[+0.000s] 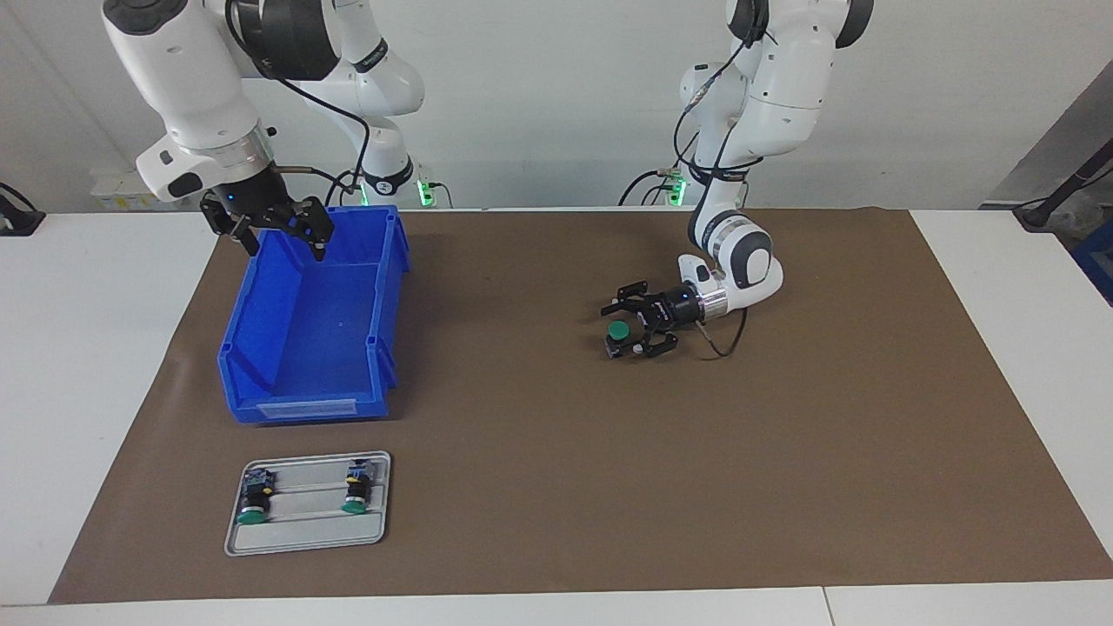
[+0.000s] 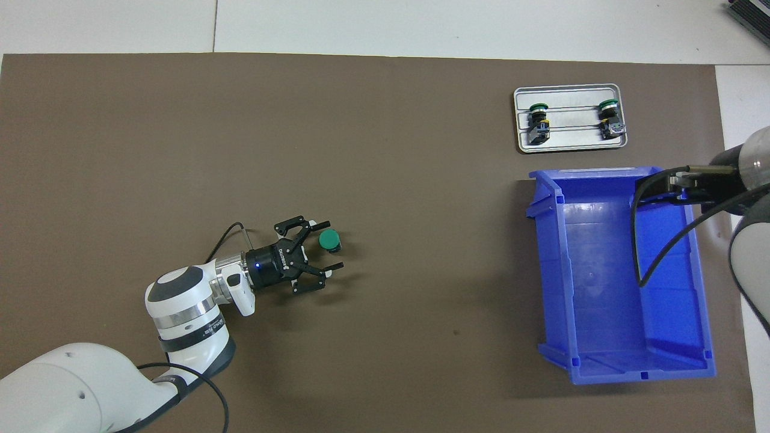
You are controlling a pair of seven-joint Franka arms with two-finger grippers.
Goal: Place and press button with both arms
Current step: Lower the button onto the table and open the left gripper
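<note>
A green-capped button (image 1: 618, 331) (image 2: 329, 240) stands cap-up on the brown mat, toward the left arm's end of the table. My left gripper (image 1: 610, 331) (image 2: 334, 244) lies low and level at the mat, open, with one finger on each side of the button and a gap to each. My right gripper (image 1: 287, 250) hangs open and empty over the end of the blue bin (image 1: 304, 409) (image 2: 601, 270) that is farthest from the robots.
A grey metal tray (image 1: 309, 539) (image 2: 570, 141) lies just farther from the robots than the bin. It holds two more green-capped buttons (image 1: 254, 502) (image 1: 355, 492) lying on their sides. The bin has nothing in it. White tabletop borders the mat.
</note>
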